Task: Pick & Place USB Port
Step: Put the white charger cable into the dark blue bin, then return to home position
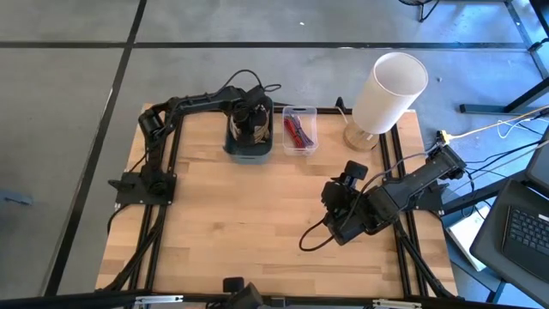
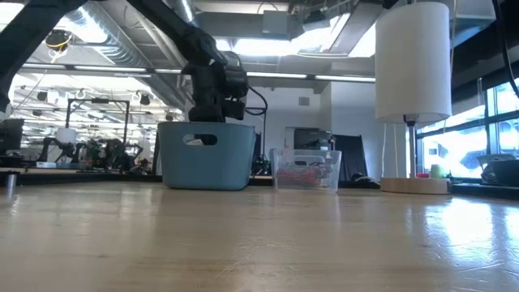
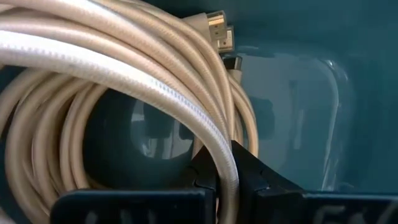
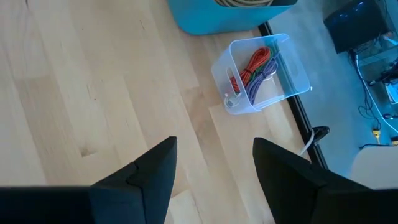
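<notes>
A: Any readable writing?
B: None that I can make out.
A: The cable?
B: Cream braided USB cable [image 3: 124, 68], coiled in loops, its gold plug [image 3: 219, 28] at the coil's edge, inside the blue bin [image 1: 249, 146]. My left claw [image 3: 227, 180] is clamped on one strand; my right claw [image 4: 214, 162] is spread above the counter [image 1: 249, 223].

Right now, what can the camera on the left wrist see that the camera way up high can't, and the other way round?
Only the left wrist view shows the left gripper shut on a strand of the coiled beige cable, and the cable's gold plugs.

Only the high view shows the whole wooden table, the clear box of red cables, the white lamp and the right gripper, open above the table.

Both show the blue bin the left arm reaches into.
</notes>
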You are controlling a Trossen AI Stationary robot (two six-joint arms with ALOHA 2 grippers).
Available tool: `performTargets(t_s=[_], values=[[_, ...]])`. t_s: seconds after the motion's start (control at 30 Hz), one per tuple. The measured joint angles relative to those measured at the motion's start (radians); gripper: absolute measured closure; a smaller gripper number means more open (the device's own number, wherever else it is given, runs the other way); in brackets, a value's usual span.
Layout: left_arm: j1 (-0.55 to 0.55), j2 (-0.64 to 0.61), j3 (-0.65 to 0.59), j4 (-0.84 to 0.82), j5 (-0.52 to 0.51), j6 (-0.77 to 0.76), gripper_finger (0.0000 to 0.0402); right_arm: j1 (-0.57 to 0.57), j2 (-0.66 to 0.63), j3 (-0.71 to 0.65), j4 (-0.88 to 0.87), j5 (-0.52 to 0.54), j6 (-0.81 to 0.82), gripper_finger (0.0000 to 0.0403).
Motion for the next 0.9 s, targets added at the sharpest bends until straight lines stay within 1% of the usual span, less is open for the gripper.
performTargets(t_s=[0.13,0.3,0.37,0.53,0.6,0.77,0.9], values=[[0.0,0.001,-0.001,0.009,-0.003,-0.02,0.0385,0.0,0.0,0.0,0.0,0.0,0.005,0.0187],[-0.004,0.008,0.021,0.001,-0.008,-0.049,0.0334,0.0,0.0,0.0,0.0,0.0,0.006,0.0187],[-0.009,0.01,0.04,0.002,-0.032,-0.049,0.0313,0.0,0.0,0.0,0.0,-0.004,0.007,0.0187],[-0.029,0.01,0.085,0.011,-0.138,-0.057,0.0262,0.0,0.0,0.0,0.0,-0.028,0.009,0.0187],[-0.035,0.01,0.099,0.006,-0.155,-0.057,0.0244,0.0,0.0,0.0,0.0,-0.034,0.009,0.0187],[-0.039,0.009,0.137,-0.087,-0.156,-0.069,0.0213,0.0,0.0,0.0,0.0,-0.037,0.009,0.0187],[-0.039,0.009,0.168,-0.169,-0.155,-0.08,0.0203,0.0,0.0,0.0,0.0,-0.037,0.008,0.0187]])
